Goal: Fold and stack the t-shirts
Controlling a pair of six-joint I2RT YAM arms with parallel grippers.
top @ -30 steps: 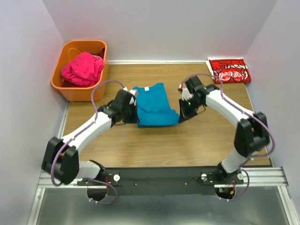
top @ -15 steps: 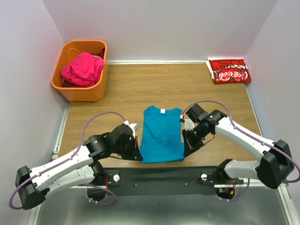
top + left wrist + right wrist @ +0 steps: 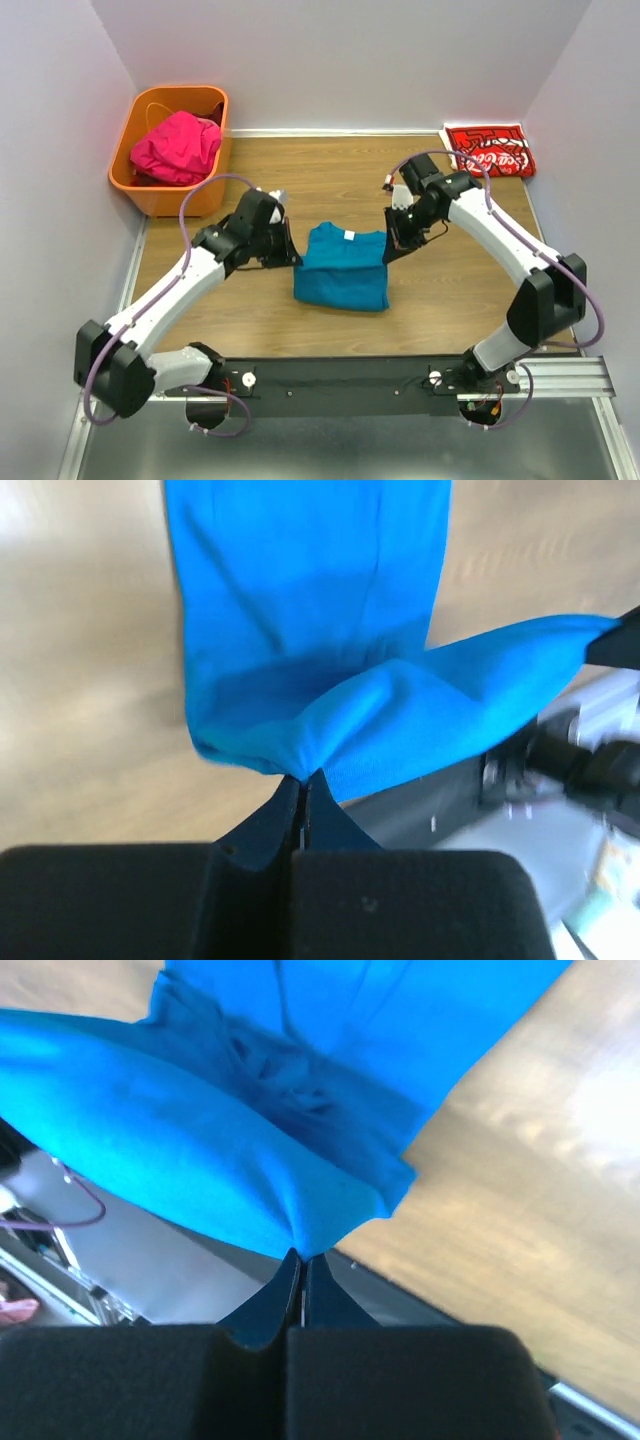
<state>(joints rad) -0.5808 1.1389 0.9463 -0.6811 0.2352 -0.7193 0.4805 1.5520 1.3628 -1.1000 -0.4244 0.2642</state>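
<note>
Far out to the left of the left end effector [image 3: 296, 261], the orange plastic basket [image 3: 165, 192] holds the crumpled magenta-pink cloth t-shirt [image 3: 177, 147]. The left end effector is clenched tight on the left edge of the plain teal-blue cloth t-shirt [image 3: 342, 270], which spans between both end effectors and drapes onto the wooden desk [image 3: 460, 290]. The right end effector [image 3: 388, 252] is clamped on the shirt's right edge. Beyond it, in the far right corner, lies the folded red cloth t-shirt with white Coca-Cola script [image 3: 490, 152].
</note>
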